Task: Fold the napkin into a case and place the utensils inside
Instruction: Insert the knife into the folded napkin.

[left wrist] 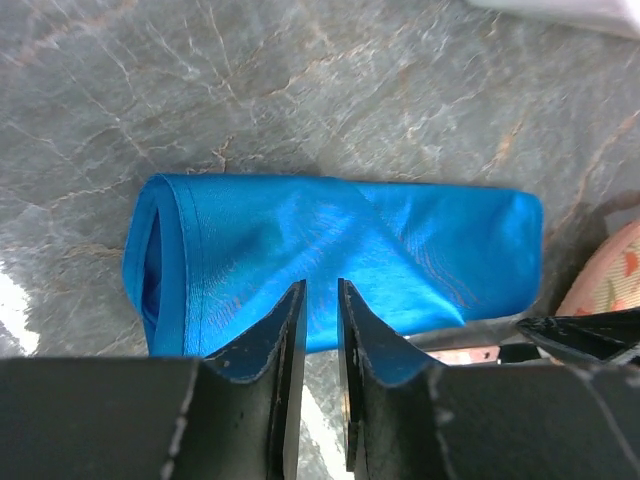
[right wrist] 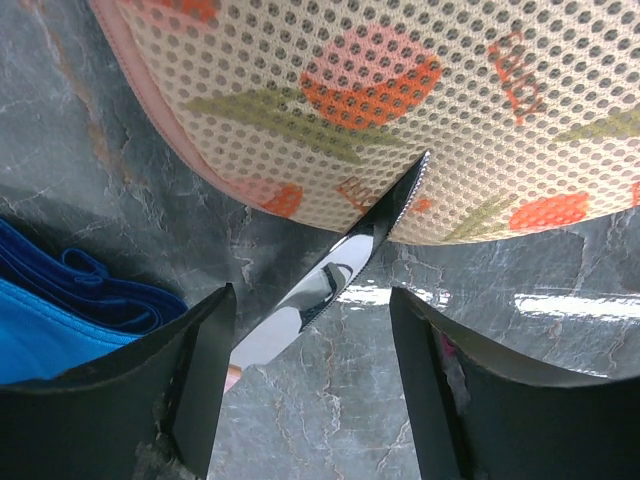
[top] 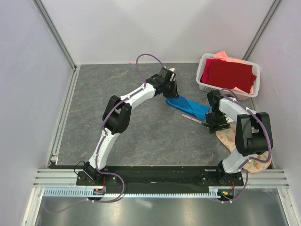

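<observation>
The napkin (top: pixel 189 106) (left wrist: pixel 340 255) is bright blue and lies folded into a narrow layered case, with an open end (left wrist: pixel 150 262) on the left in the left wrist view. My left gripper (top: pixel 171 89) (left wrist: pixel 320 288) hovers over its near edge, jaws a narrow gap apart with nothing between them. One of the utensils, a knife (right wrist: pixel 291 321) with a shiny serrated blade and a pinkish handle (top: pixel 194 117), lies on the table beside the case. Its tip reaches the edge of the floral mat. My right gripper (top: pixel 217 126) (right wrist: pixel 312 293) stands open astride the blade, not touching it.
A round floral mesh mat (top: pixel 231 141) (right wrist: pixel 400 100) lies at the right, partly under my right arm. A white basket (top: pixel 205 87) at the back right holds a dark red cloth (top: pixel 229 73) and a salmon-pink one. White walls close in the grey stone-patterned table.
</observation>
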